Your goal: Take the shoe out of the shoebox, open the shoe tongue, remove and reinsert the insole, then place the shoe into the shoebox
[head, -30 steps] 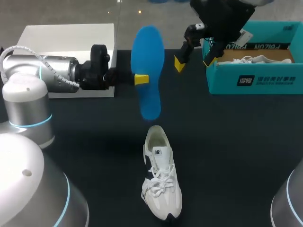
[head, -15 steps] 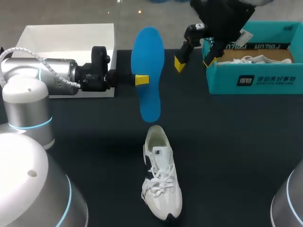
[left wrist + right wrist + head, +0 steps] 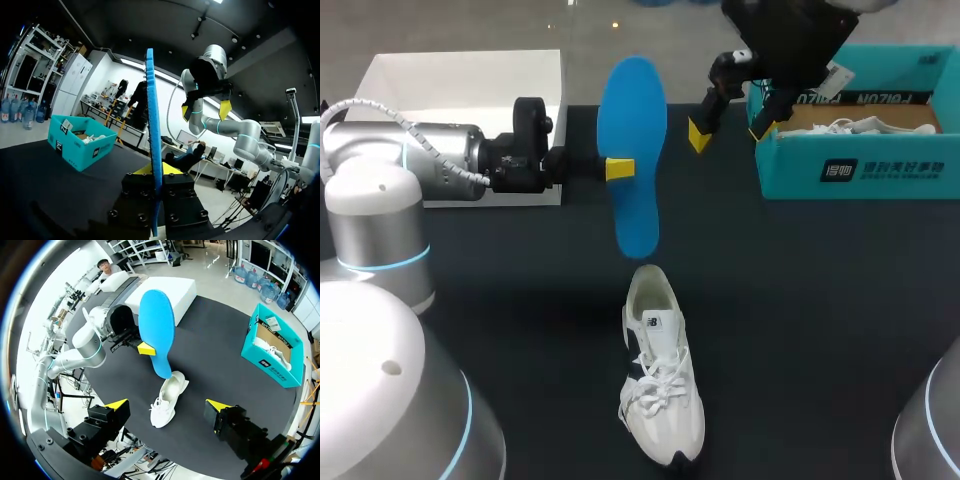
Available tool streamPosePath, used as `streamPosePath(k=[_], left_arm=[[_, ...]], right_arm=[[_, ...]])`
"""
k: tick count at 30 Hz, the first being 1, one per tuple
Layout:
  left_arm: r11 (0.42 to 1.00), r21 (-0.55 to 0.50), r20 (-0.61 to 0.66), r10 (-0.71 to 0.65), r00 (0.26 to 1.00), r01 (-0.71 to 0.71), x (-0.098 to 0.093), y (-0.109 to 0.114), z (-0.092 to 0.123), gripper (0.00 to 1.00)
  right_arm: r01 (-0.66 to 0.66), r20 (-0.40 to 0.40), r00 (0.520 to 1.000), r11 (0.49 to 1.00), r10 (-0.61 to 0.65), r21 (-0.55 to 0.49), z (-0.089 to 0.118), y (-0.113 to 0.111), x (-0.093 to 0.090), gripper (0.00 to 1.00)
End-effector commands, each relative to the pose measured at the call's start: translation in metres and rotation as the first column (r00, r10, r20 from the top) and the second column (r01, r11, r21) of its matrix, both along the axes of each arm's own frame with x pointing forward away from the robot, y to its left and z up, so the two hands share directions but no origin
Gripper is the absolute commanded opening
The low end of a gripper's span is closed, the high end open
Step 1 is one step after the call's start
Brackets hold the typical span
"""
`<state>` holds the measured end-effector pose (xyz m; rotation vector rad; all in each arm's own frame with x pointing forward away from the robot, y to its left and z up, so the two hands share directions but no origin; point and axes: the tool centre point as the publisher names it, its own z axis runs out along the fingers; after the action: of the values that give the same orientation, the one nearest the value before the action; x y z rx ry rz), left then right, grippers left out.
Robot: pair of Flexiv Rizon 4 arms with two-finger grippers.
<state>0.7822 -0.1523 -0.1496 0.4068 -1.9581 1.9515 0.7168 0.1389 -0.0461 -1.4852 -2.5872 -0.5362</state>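
Note:
A blue insole [image 3: 632, 150] hangs upright above the table, and my left gripper [image 3: 618, 168] is shut on its edge. In the left wrist view the insole [image 3: 152, 125] shows edge-on between the yellow tips of the gripper [image 3: 152, 171]. The white shoe [image 3: 660, 380] lies on the black table below the insole, toe toward the front edge. My right gripper [image 3: 730, 128] stands open and empty, high up by the teal shoebox [image 3: 860, 170]. The right wrist view looks down past the open gripper [image 3: 167, 405] at the shoe [image 3: 169, 390], the insole [image 3: 157, 330] and the shoebox [image 3: 280, 377].
A second white shoe [image 3: 850, 125] lies inside the shoebox at the back right. A white box [image 3: 470, 80] stands at the back left, behind my left arm. Bare black table [image 3: 820, 330] surrounds the shoe.
My left arm's elbow has shifted slightly and the insole has barely moved. The right arm and the shoe have kept still.

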Motion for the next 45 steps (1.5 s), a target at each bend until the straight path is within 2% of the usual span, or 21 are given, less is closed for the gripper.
streamPosePath(k=[1,2,3,4,7,9,11,16,19,22,23,30,32,34,45], left_arm=[[1.0,-0.001,0.001,0.003,1.0,-0.003,-0.001,-0.001,-0.001,0.0],[1.0,-0.001,0.001,0.003,1.0,-0.003,-0.001,-0.001,-0.001,0.0],[0.998,-0.042,0.08,-0.05,0.996,0.053,-0.001,-0.005,0.007,0.0],[0.996,-0.044,0.093,-0.072,0.993,0.077,-0.005,-0.007,0.012,0.0],[0.99,-0.109,0.245,-0.057,0.968,0.086,-0.001,-0.007,0.026,0.0],[0.986,-0.084,0.374,-0.106,0.921,0.147,0.001,-0.007,0.032,0.0],[0.985,-0.06,0.449,-0.117,0.886,0.16,0.0,-0.004,0.037,0.0],[0.978,-0.066,0.588,-0.121,0.8,0.197,-0.007,0.001,0.044,0.0],[0.987,-0.004,0.656,-0.119,0.745,0.161,-0.01,0.007,0.038,0.0],[0.995,-0.031,0.687,-0.049,0.725,0.097,-0.01,0.015,0.03,0.0],[0.996,-0.01,0.711,-0.055,0.701,0.088,-0.012,0.017,0.028,0.0],[0.998,-0.011,0.726,-0.032,0.687,0.058,-0.023,0.021,0.009,0.0],[0.997,0.006,0.705,-0.061,0.707,0.08,-0.027,0.018,0.007,0.0],[0.996,-0.043,0.623,-0.035,0.781,0.079,-0.03,0.016,0.008,0.0],[0.996,-0.043,0.623,-0.035,0.781,0.079,-0.03,0.016,0.008,0.0]], right_arm=[[0.001,-0.001,1.0,1.0,-0.001,-0.001,-0.001,0.001,0.001,1.0],[0.001,-0.001,1.0,1.0,-0.001,-0.001,-0.001,0.001,0.001,1.0],[0.001,-0.001,1.0,1.0,-0.001,-0.001,-0.001,0.001,0.001,1.0],[0.001,-0.001,1.0,1.0,-0.001,-0.001,-0.001,0.001,0.001,1.0],[0.001,-0.001,1.0,1.0,-0.001,-0.001,-0.001,0.001,0.001,1.0],[0.001,-0.001,1.0,1.0,-0.001,-0.001,-0.001,0.001,0.001,1.0],[0.001,-0.001,1.0,1.0,-0.001,-0.001,-0.001,0.001,0.001,1.0],[0.001,-0.001,1.0,1.0,-0.001,-0.001,-0.001,0.001,0.001,1.0],[0.001,-0.001,1.0,1.0,-0.001,-0.001,-0.001,0.001,0.001,1.0],[0.001,-0.001,1.0,1.0,-0.001,-0.001,-0.001,0.001,0.001,1.0],[0.001,-0.001,1.0,1.0,-0.001,-0.001,-0.001,0.001,0.001,1.0],[0.001,-0.001,1.0,1.0,-0.001,-0.001,-0.001,0.001,0.001,1.0],[0.001,-0.001,1.0,1.0,-0.001,-0.001,-0.001,0.001,0.001,1.0],[0.001,-0.001,1.0,1.0,-0.001,-0.001,-0.001,0.001,0.001,1.0],[0.001,-0.001,1.0,1.0,-0.001,-0.001,-0.001,0.001,0.001,1.0]])
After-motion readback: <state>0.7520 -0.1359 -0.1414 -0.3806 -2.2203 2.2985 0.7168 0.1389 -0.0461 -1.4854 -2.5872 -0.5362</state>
